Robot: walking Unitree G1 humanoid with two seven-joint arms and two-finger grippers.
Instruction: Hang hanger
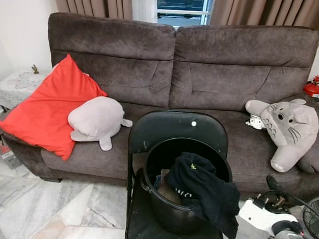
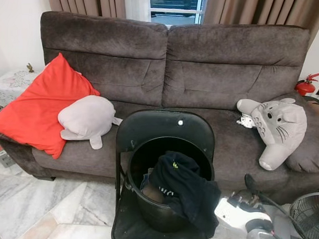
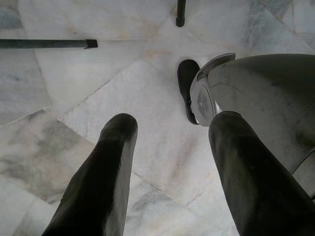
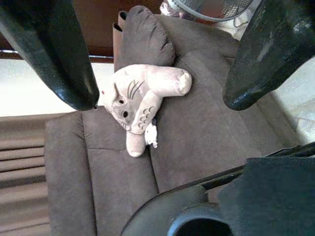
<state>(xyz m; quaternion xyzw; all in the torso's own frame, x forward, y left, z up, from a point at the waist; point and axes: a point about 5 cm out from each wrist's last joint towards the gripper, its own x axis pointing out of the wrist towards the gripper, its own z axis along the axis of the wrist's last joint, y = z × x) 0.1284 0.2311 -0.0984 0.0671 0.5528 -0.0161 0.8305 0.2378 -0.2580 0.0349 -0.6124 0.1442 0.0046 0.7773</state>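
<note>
Nearest you, a black folding metal chair stands on the pale marble tile floor with a round black plastic bucket on its seat. A black garment is draped over the bucket's right rim and hangs down the outside; it carries a small yellow-green mark and some pale lettering, both too small to read. You have no hanger to note in any view; its location cannot be told.

Your right end effector is beside the chair, its wrist camera looking over the chair back and bucket rim toward the sofa. Its two black fingers stand wide apart and hold nothing. The white and silver right arm shows low at the right, next to a black wire fan guard.

Your left end effector hangs over the floor, fingers spread and empty.

Behind the chair stands a dark brown fabric two-seat sofa. On it lie a red square cushion, a grey seal-shaped plush touching it, and a grey cat-like plush with whiskers at the right end. Brown curtains hang behind.
</note>
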